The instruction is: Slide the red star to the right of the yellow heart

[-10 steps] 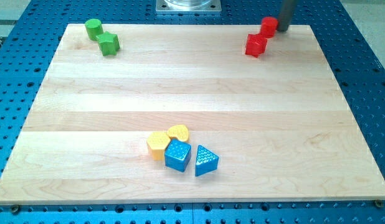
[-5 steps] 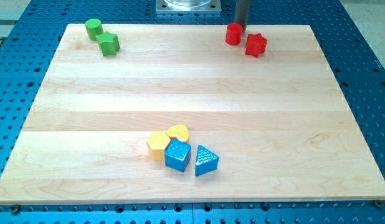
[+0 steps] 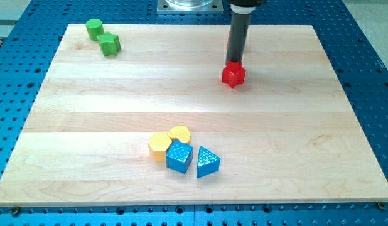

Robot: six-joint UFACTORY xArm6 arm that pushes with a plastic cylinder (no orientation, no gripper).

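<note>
The red star (image 3: pixel 233 75) lies on the wooden board (image 3: pixel 294 125), right of centre in the upper half. My tip (image 3: pixel 235 63) stands at the star's top edge, touching it from the view's top. The yellow heart (image 3: pixel 180 133) sits low and centre in a tight cluster, far below and to the left of the star. A second red block seen earlier barely shows now; it is mostly hidden behind the rod.
A yellow pentagon-like block (image 3: pixel 159 145), a blue cube (image 3: pixel 179 157) and a blue triangle (image 3: pixel 208 162) crowd the heart. A green cylinder (image 3: pixel 93 28) and a green star (image 3: pixel 110 44) sit at the top left. Blue perforated table (image 3: pixel 370 75) surrounds the board.
My tip has moved from the top right corner to the left, then down the board. The red star has slid down and left with it. The other red block is mostly out of sight.
</note>
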